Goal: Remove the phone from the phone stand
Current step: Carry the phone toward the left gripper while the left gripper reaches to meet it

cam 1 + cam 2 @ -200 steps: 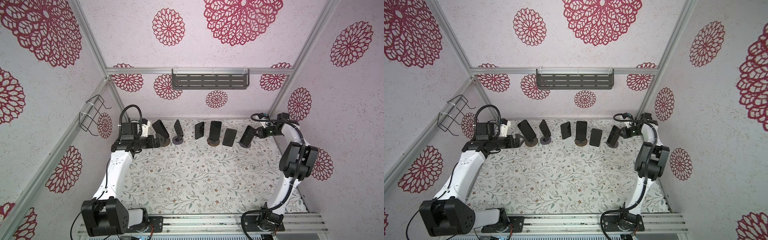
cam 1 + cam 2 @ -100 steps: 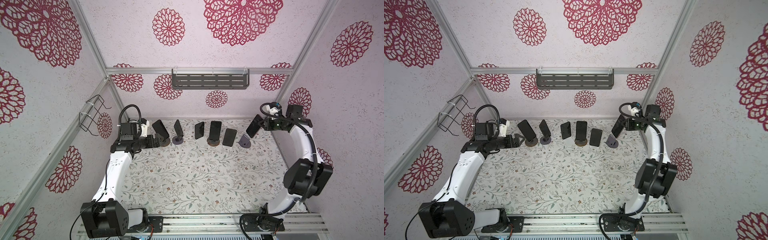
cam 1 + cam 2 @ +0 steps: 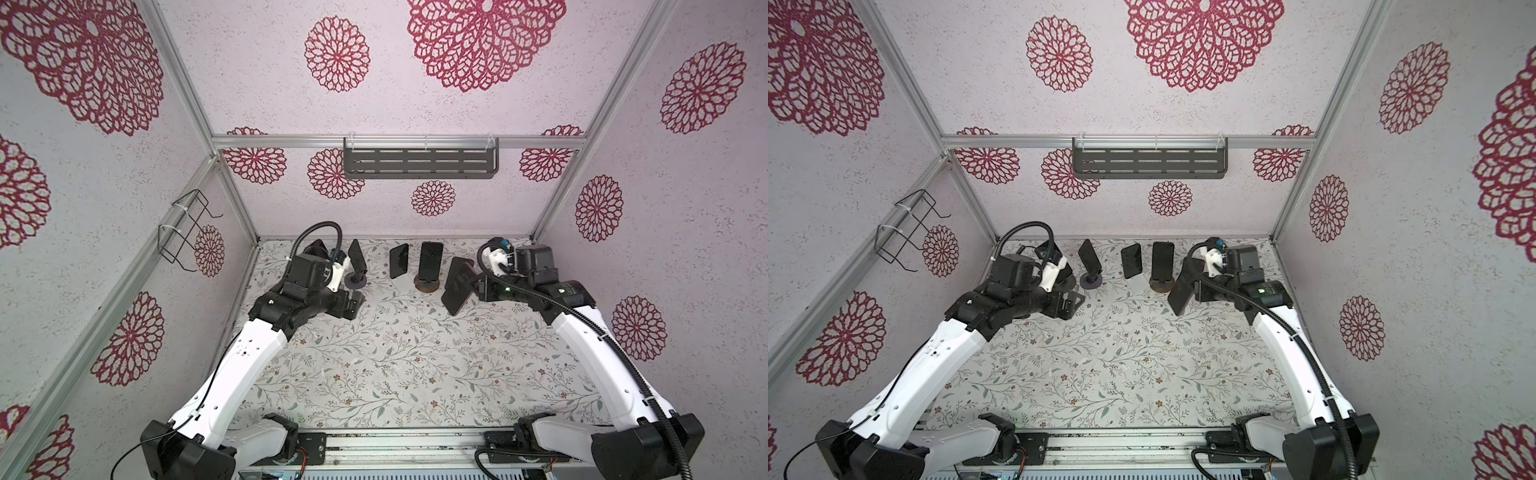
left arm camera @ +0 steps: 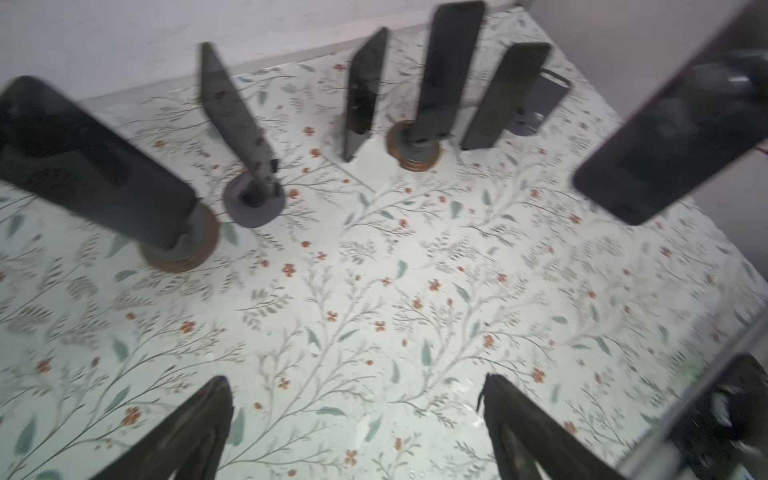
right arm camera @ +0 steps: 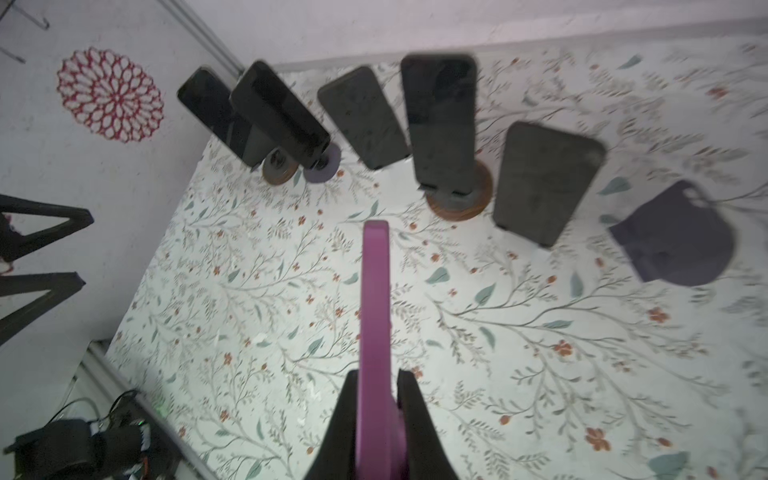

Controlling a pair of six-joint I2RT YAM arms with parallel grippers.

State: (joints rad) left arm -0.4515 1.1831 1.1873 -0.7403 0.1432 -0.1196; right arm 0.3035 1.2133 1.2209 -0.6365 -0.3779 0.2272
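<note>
Right gripper clamped on phone, apart from stand. Left gripper spread, empty. Lower flat, well clear of stand; release only once resting.

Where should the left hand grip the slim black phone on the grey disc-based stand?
The slim black phone leans tilted, held at its lower end by the grey disc-based stand, with gaps to the neighbouring phones either side. So probably pinch its free upper half across the two long edges, the left hand coming from above.
</note>
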